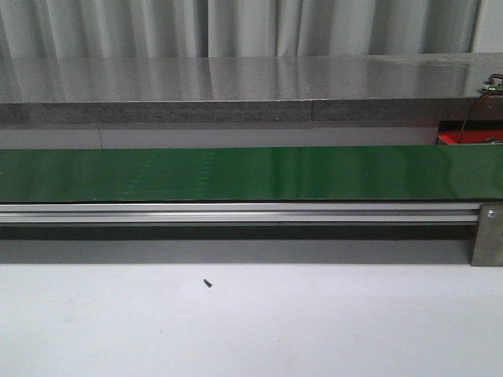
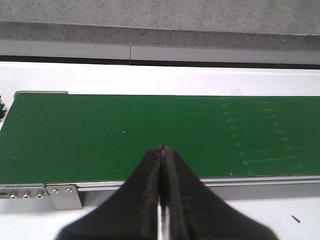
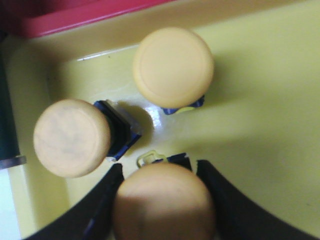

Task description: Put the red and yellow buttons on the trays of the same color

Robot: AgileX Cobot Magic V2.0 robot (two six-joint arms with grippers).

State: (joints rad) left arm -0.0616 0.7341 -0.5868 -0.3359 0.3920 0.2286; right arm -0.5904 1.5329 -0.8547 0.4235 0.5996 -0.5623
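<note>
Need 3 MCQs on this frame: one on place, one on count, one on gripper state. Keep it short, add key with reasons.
1. Where is the button between the right gripper's fingers?
A. on the green belt
B. over the yellow tray
C. on the white table

2. How many yellow buttons show in the right wrist view?
A. one
B. two
C. three

3. How do the left gripper's fingers stand?
A. shut with nothing between them
B. wide open
C. shut on a red button

Key:
1 B: the right gripper has the held button between its fingers above the yellow tray, beside a red tray's edge.
2 C: two yellow buttons stand on the tray, plus the held one.
3 A: the left gripper has its fingertips together over the green belt, nothing between.
</note>
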